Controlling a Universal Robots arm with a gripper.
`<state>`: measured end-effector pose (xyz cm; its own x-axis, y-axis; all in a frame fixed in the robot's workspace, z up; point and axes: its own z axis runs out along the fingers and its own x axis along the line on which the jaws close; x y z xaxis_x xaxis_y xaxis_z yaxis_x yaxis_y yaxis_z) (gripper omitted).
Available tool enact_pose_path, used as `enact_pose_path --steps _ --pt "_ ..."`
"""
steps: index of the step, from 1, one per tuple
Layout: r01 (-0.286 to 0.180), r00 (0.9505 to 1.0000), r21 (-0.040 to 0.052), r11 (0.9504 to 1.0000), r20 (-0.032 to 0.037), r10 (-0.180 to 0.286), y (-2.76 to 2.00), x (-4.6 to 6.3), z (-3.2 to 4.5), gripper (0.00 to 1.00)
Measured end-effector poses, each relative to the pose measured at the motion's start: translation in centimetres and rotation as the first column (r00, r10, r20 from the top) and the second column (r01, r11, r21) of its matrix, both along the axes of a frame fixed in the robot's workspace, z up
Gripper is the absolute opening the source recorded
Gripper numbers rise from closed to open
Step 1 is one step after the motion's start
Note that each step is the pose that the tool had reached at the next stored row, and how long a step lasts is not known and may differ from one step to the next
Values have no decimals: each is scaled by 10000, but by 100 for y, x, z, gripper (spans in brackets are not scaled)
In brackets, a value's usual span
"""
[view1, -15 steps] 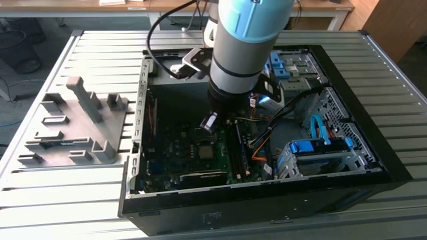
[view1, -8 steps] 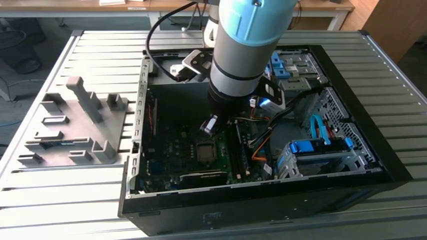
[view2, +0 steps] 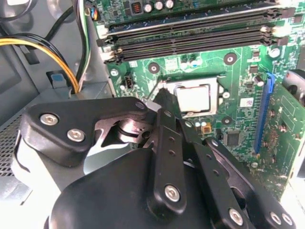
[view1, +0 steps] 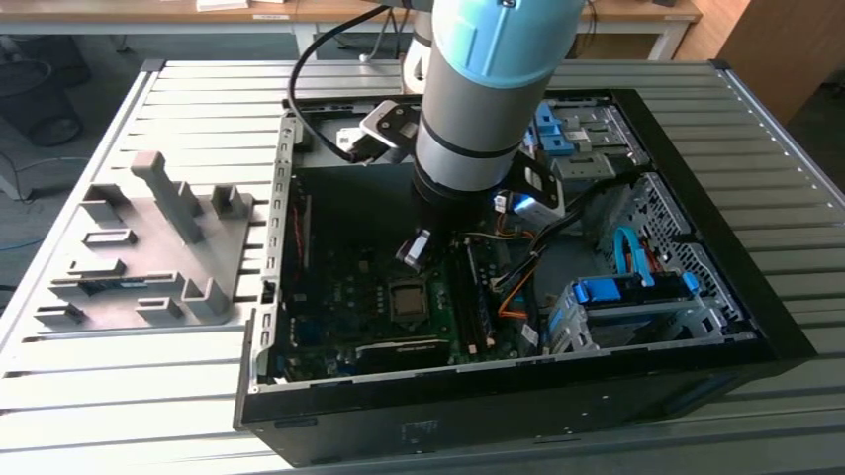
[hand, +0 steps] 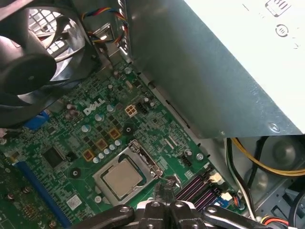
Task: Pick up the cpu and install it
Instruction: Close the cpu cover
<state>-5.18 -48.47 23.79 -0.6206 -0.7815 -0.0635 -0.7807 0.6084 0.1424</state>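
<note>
The cpu [view2: 194, 98] is a small silver-grey square with a tan tinge. It lies flat in its socket on the green motherboard [view2: 238, 71], framed by the metal socket bracket. In the first wrist view the cpu [hand: 123, 177] sits just off the dark fingertips [hand: 164, 188]. My gripper [view2: 163, 98] hovers low inside the computer case, its tip beside one edge of the socket. The fingers are pressed together with nothing between them. In the exterior view the gripper [view1: 416, 249] hangs just above the socket [view1: 404, 300].
A big grey metal box [hand: 214, 71] and a black fan [hand: 33, 62] stand close around the board. Memory slots [view2: 190, 33] and yellow cables [view2: 38, 45] lie beside the socket. A grey fixture tray [view1: 145, 247] sits outside the case at the exterior view's left.
</note>
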Motion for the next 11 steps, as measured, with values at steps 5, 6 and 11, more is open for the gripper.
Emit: enact_pose_path --steps 5,6,11 --pt "-3 10000 -114 9999 0 3 2 12 -3 10" --pt "-3 10000 -173 9998 -1 3 6 18 -4 10" --pt "-3 10000 -326 9995 -5 3 37 55 -6 10"
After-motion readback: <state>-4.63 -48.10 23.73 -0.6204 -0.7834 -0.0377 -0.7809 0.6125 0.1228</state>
